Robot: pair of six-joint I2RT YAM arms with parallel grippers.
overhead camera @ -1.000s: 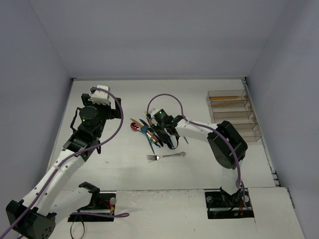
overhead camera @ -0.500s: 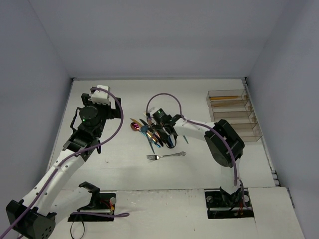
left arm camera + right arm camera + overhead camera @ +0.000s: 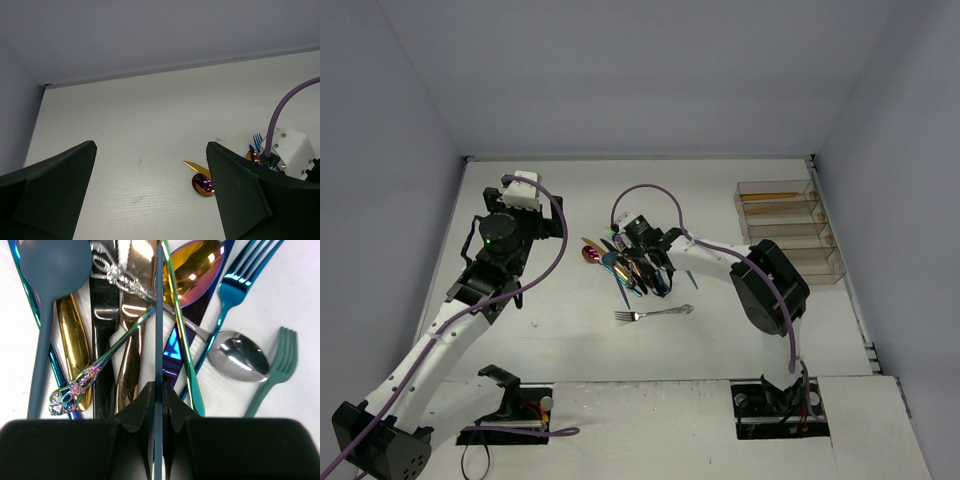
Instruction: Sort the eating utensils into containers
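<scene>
The eating utensils lie in a crossed pile at the table's middle. My right gripper is down on the pile. In the right wrist view it is shut on a thin blue-grey utensil seen edge-on. Around it lie a blue-grey spoon, a rose-gold knife, an iridescent spoon, a blue fork, a silver spoon and a teal fork. My left gripper is open and empty, left of the pile. The clear containers stand far right.
A silver fork lies alone in front of the pile. The farthest tray holds gold utensils. In the left wrist view a magenta spoon bowl and a gold knife tip lie by my right finger. Grey walls close the back and sides.
</scene>
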